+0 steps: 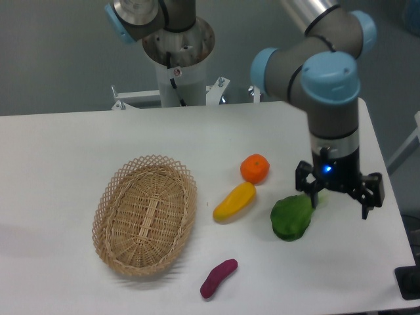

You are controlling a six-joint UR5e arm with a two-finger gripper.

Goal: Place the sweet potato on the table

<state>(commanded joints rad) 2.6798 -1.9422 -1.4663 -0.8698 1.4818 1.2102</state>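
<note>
While the sweet potato (218,278) lies bare on the table (59,144) at lower centre of the frame, its long axis runs diagonally, upper end toward the right and lower end toward the left. It sits well apart from the gripper (338,194), down and left of it. That gripper hangs spread wide, empty, just beside a green vegetable (292,217).

sweet potato (218,278) lies on table (59,151), near basket (145,214) | gripper (339,200) open, above table, beside green pepper (292,217) | yellow vegetable (234,201) touches orange (254,168)
</note>
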